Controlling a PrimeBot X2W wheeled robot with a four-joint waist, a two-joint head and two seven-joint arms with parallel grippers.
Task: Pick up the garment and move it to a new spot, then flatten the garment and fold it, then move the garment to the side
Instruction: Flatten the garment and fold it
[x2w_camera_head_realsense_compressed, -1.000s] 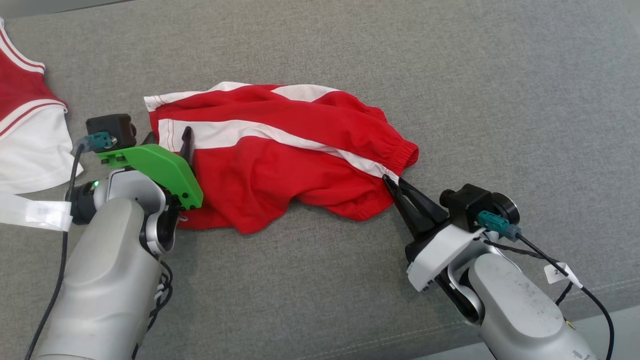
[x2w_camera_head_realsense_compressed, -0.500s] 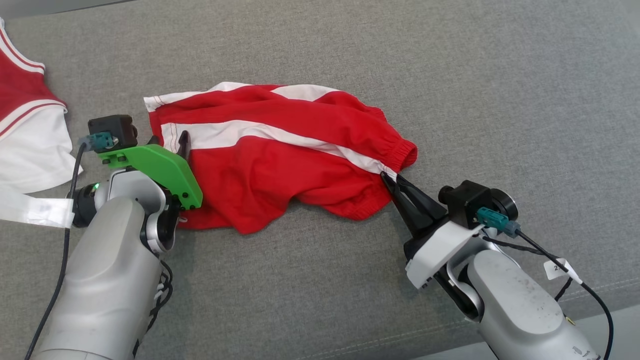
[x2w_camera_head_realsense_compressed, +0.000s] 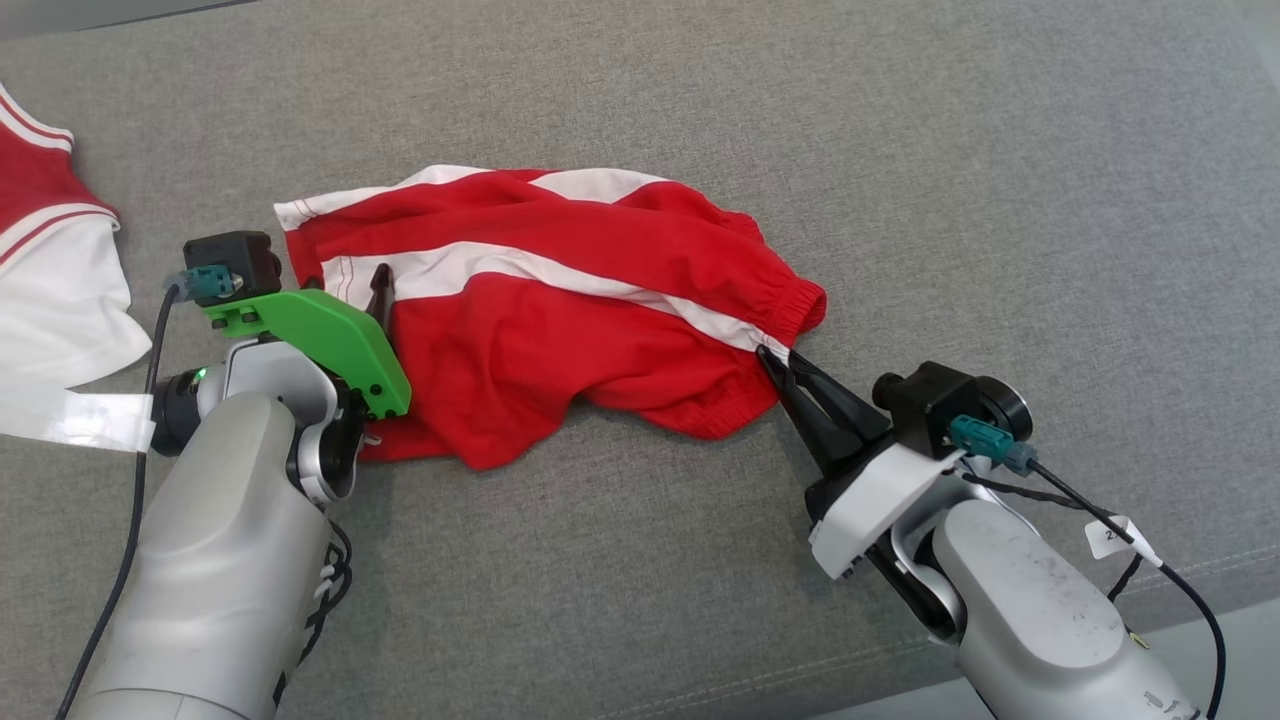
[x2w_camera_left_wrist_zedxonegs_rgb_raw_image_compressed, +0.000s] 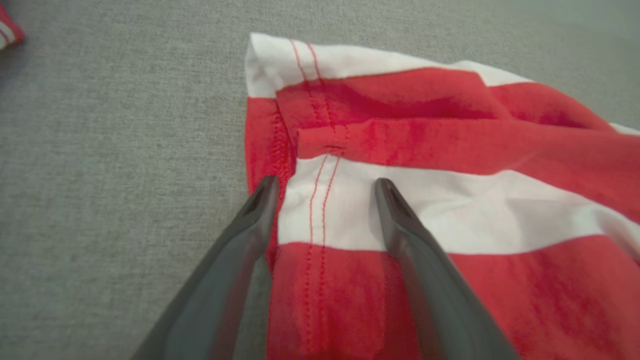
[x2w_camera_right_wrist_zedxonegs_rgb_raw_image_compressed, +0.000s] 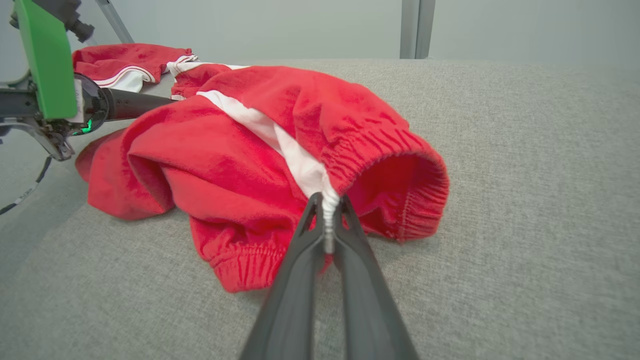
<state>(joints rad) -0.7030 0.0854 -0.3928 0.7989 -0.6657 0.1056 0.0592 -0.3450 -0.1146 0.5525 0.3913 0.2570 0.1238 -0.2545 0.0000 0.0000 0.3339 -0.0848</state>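
Shorts (x2w_camera_head_realsense_compressed: 560, 300) lay rumpled on grey surface (x2w_camera_head_realsense_compressed: 1000, 200), long axis about 10-to-4 o'clock in head view. Right gripper (x2w_camera_head_realsense_compressed: 775, 358) was clamped on waistband (x2w_camera_right_wrist_zedxonegs_rgb_raw_image_compressed: 400, 150) at the 4 o'clock end. Left gripper (x2w_camera_left_wrist_zedxonegs_rgb_raw_image_compressed: 325, 187) was spread wide, straddling hem (x2w_camera_left_wrist_zedxonegs_rgb_raw_image_compressed: 317, 215) at the 10 o'clock end. Judged: left closes next.

A grey woven fabric surface (x2w_camera_head_realsense_compressed: 1000, 200) shows a stitched seam (x2w_camera_head_realsense_compressed: 760, 682) along its near edge, with a pale wall (x2w_camera_right_wrist_zedxonegs_rgb_raw_image_compressed: 250, 25) and a grey metal post (x2w_camera_right_wrist_zedxonegs_rgb_raw_image_compressed: 417, 27) beyond its far edge.
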